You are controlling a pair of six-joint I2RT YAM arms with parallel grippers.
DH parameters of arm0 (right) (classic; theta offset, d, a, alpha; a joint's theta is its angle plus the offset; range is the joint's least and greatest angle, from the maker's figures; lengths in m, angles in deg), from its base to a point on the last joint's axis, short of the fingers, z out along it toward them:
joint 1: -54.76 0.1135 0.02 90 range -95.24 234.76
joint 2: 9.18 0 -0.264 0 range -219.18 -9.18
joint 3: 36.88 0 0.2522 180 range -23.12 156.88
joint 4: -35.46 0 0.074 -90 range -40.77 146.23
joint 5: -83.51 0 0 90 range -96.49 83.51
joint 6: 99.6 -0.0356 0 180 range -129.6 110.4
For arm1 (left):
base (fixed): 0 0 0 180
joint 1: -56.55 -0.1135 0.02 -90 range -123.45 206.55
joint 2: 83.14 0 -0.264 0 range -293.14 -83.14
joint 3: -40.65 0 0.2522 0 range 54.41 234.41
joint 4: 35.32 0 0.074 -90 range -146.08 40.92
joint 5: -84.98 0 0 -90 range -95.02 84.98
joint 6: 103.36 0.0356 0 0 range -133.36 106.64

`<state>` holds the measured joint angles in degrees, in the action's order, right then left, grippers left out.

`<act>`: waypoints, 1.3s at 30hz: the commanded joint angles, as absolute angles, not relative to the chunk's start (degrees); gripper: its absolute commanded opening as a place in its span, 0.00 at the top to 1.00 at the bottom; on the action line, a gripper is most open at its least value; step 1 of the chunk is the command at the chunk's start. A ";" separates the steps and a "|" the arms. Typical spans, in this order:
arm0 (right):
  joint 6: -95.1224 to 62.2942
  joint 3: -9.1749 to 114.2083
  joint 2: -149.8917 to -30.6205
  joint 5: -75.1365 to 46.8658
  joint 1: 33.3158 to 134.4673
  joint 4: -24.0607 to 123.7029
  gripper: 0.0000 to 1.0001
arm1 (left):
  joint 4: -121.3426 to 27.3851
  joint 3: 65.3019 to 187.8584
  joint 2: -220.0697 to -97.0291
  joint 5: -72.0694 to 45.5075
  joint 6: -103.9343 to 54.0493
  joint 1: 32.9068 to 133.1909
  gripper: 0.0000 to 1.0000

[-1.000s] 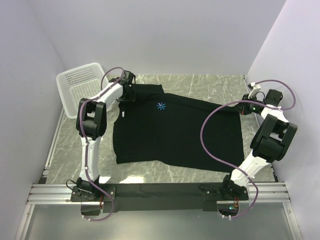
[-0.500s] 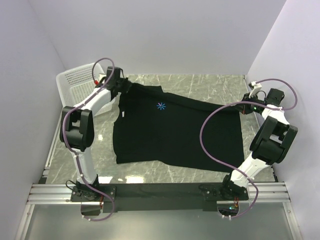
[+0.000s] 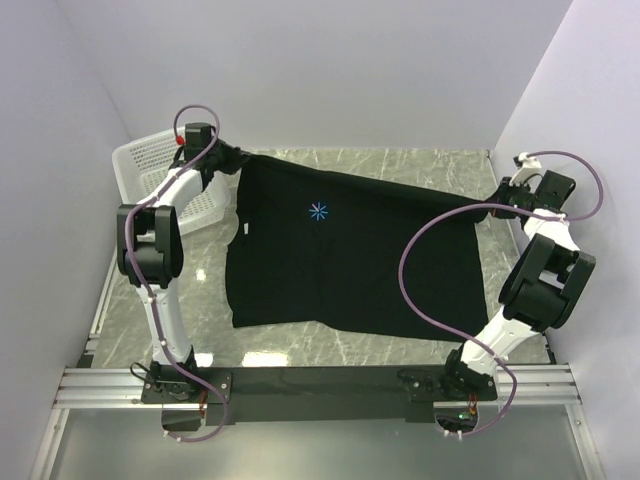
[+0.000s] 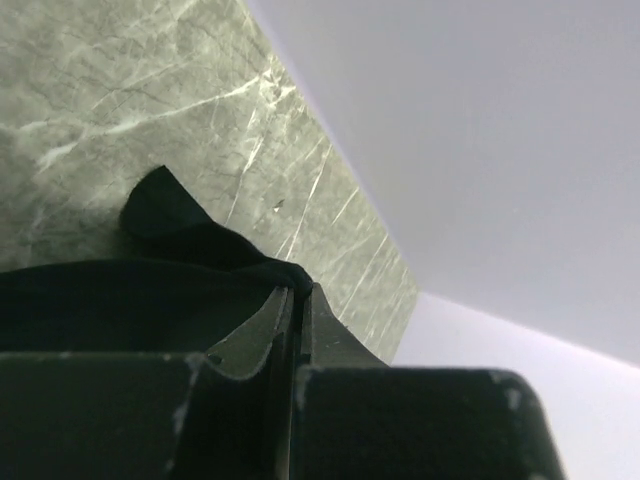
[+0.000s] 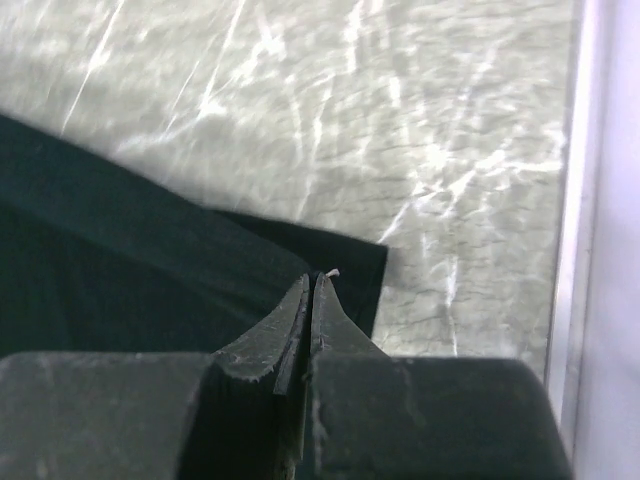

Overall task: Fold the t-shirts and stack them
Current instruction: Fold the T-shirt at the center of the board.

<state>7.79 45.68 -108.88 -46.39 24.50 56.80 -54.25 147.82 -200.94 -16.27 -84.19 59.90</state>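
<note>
The plain black short-sleeved cotton t-shirt (image 3: 340, 260) with a small light-blue starburst print lies spread on the grey-green marbled table (image 3: 400, 165), its far edge stretched between the two pairs of jaws. The left gripper (image 4: 300, 292) is pinched tight on one far corner, with cloth bunched just past its tips, and the right gripper (image 5: 311, 282) is pinched tight on the opposite corner. The right jaws bite only the very edge, so pulling further apart or lifting unevenly could probably slip that corner free and let the shirt crumple.
</note>
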 commanded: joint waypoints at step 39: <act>-18.74 63.17 -121.14 -29.96 29.98 36.12 1.00 | -31.60 156.80 -211.90 -23.74 -80.86 56.64 1.00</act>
<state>-18.13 57.72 -118.58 -32.49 30.67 36.47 -36.09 154.77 -211.04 -26.52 -80.34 57.59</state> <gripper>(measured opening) 0.015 0.060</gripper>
